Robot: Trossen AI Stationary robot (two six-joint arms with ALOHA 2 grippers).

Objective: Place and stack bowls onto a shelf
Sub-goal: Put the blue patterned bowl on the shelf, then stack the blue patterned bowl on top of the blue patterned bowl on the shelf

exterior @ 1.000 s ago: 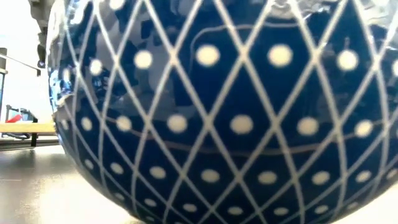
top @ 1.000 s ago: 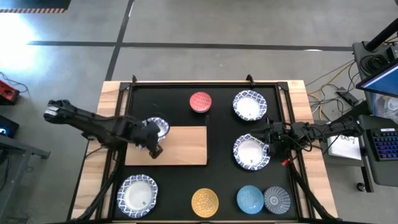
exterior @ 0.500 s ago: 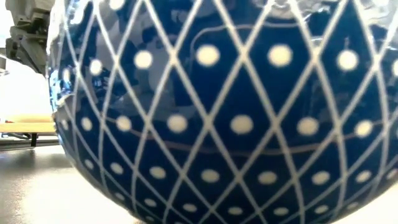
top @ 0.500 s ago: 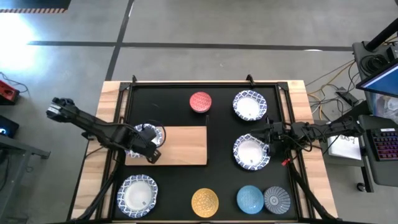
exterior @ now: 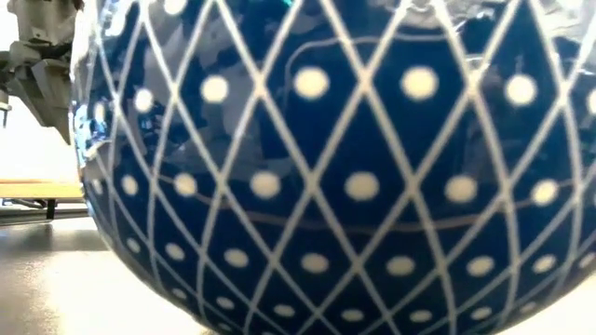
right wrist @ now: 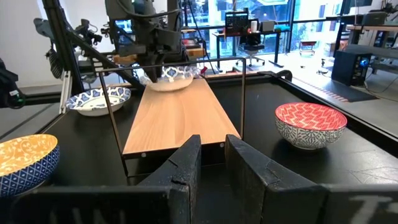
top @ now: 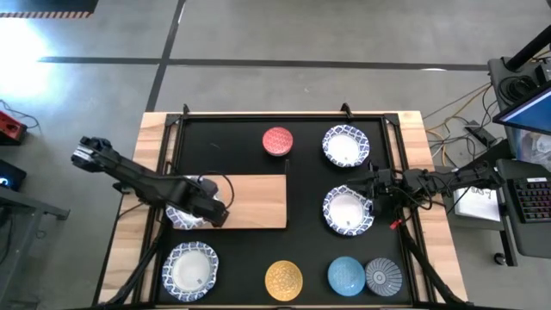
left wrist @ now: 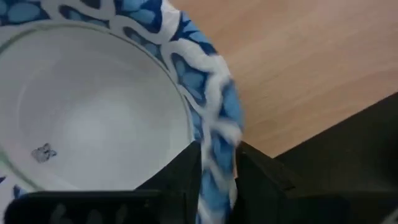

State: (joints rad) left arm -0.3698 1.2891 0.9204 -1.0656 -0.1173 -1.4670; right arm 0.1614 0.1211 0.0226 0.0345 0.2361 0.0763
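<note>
Glazed white bowl [left wrist: 93, 118], blue rim clamped in left pincer [left wrist: 217, 171], over light-wood shelf [top: 254, 202].

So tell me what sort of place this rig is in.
Probably a robotics lab or open workshop: bare concrete floor, a computer desk with keyboard beside the table, and office chairs before glass walls.

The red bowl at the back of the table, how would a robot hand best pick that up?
Probably by its rim. The red bowl sits upright and open on the black table, apart from the other bowls, so a gripper could come down from above, one finger inside and one outside the wall. The left gripper holds a blue-rimmed white bowl that same way.
</note>
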